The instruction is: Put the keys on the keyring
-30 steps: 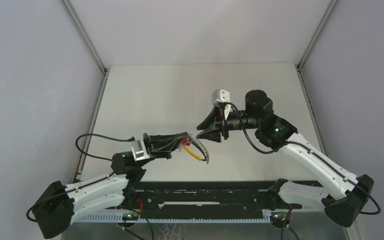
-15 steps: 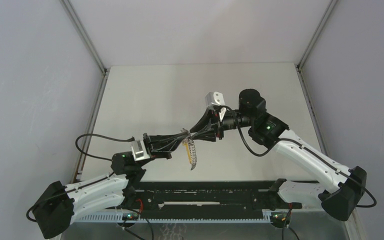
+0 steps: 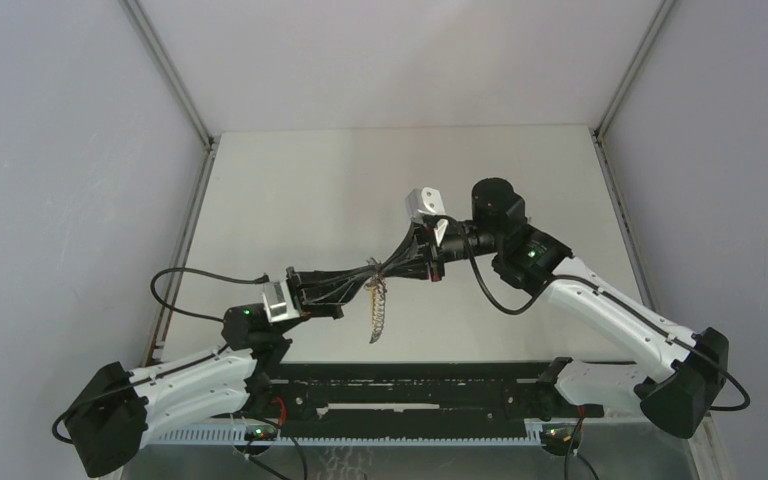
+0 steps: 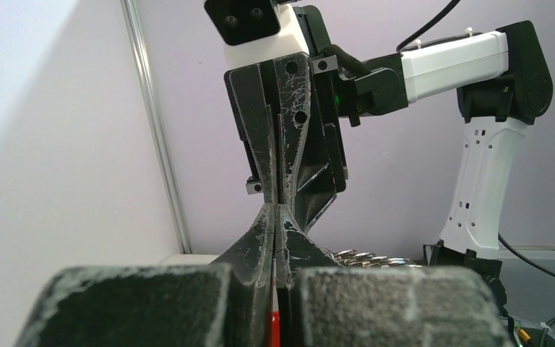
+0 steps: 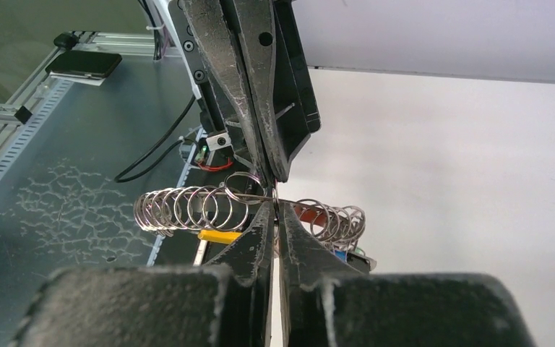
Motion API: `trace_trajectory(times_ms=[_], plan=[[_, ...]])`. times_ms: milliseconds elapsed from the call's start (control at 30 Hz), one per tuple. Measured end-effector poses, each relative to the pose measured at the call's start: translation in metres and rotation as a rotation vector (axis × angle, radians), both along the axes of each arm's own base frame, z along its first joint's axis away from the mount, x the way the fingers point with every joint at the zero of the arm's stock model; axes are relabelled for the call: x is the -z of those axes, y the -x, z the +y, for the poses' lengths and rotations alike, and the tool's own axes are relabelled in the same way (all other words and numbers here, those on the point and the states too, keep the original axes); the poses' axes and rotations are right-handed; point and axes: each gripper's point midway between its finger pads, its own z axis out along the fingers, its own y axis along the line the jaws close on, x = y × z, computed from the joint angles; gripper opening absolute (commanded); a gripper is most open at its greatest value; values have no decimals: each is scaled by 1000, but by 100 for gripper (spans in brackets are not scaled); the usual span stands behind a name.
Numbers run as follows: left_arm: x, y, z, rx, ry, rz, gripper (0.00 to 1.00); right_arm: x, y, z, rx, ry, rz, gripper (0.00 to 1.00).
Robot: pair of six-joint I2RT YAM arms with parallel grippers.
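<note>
Right gripper (image 3: 400,268), open a second ago, now closes its fingers on the keyring (image 3: 378,312), tip to tip with the left gripper (image 3: 365,280), also clamped on it. The keyring dangles toward six o'clock, likely being handed from left to right.

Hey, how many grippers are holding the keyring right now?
2. The left gripper and the right gripper meet tip to tip above the table, both shut on the keyring, whose coil dangles below them.
</note>
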Motion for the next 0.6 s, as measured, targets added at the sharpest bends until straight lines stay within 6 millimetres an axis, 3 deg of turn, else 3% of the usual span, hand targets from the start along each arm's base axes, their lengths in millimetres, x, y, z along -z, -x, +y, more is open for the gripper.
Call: trace_trajectory(times_ms=[200, 333, 600], plan=[[4, -1, 2, -6, 3, 19, 24, 7, -2, -5, 26, 32, 9, 0], [26, -7, 2, -28, -41, 78, 34, 24, -10, -19, 95, 138, 57, 0], [72, -20, -6, -70, -206, 174, 41, 46, -30, -38, 217, 422, 103, 0]])
